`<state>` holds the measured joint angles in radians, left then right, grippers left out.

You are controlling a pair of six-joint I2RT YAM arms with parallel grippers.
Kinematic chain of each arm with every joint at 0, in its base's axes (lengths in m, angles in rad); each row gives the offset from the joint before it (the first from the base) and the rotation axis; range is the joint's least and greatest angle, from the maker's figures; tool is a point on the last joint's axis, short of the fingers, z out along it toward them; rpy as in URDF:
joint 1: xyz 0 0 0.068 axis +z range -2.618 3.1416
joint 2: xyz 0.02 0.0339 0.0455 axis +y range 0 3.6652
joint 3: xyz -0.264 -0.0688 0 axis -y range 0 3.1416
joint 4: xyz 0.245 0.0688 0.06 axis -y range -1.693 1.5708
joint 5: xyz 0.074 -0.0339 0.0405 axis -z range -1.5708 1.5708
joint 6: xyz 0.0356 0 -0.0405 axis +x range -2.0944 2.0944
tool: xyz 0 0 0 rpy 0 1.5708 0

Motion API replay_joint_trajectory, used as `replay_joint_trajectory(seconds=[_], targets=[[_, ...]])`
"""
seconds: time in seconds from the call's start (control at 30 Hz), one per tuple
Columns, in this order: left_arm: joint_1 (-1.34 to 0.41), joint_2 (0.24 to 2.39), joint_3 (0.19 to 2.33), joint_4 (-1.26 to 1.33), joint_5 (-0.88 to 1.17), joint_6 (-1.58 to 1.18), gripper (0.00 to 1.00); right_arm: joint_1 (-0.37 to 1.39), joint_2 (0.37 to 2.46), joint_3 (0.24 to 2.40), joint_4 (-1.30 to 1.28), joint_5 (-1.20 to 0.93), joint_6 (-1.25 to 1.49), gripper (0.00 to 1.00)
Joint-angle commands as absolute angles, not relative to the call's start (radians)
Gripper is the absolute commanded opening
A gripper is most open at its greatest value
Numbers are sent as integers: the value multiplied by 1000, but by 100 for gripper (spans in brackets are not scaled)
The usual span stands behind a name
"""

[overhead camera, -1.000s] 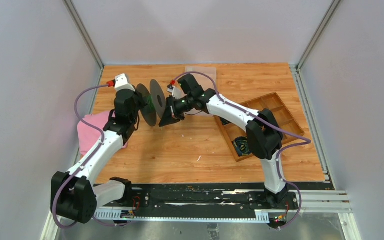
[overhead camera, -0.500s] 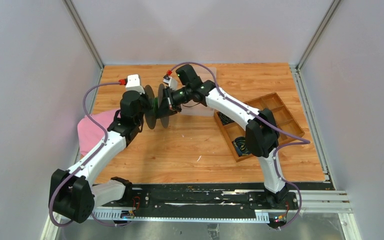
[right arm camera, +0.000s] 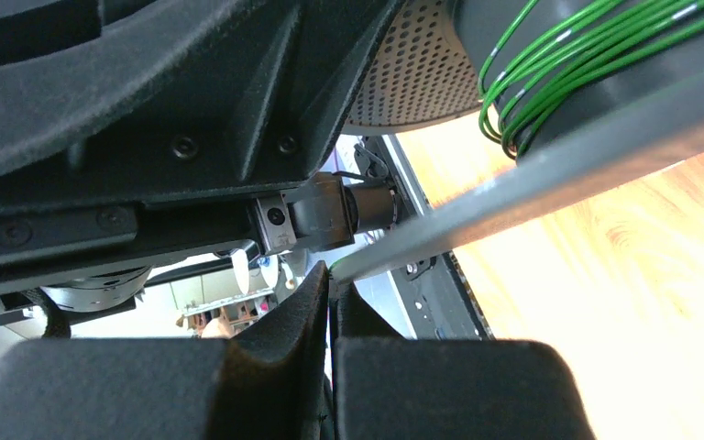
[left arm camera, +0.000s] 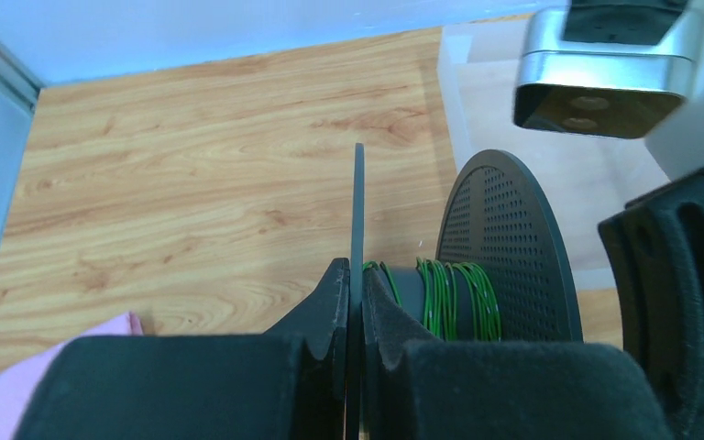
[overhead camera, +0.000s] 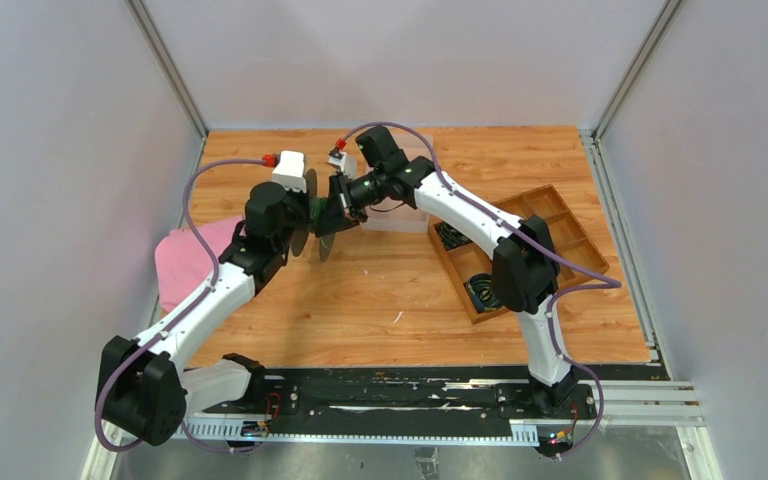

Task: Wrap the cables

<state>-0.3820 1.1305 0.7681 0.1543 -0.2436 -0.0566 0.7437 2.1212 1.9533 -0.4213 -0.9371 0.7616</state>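
Pink cloth [overhead camera: 182, 262] hugs the left edge, left gripper [left arm camera: 356, 291] is clamped tight on one thin disc of the spool [left arm camera: 504, 247], green cables [left arm camera: 440, 298] wound on its hub mid-table, right gripper [right arm camera: 330, 284] pinched fully closed right beside it, wooden tray [overhead camera: 545, 210] far right holds dark coils [overhead camera: 482, 293], and there's bare table [overhead camera: 380, 300] on the near side.

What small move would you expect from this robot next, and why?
Probably the left end effector should turn the spool, adding a turn of green wire. The left end effector clamps the spool's flange, only a few turns sit on the hub, and the right one seems pinched on the wire's end.
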Motion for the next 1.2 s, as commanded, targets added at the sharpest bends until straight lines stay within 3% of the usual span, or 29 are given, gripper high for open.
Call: replay_joint_trajectory(seconds=[0.0,0.47,1.17], targets=[[-432,1120,782,258,-102,30,0,726,2118,1963,-415,-890,696,1],[-440,1109,758,253,142,251,0,732,2098,2012,-562,-897,502,1],[-441,1081,758,158,339,487,0,722,2104,2016,-596,-960,492,1]])
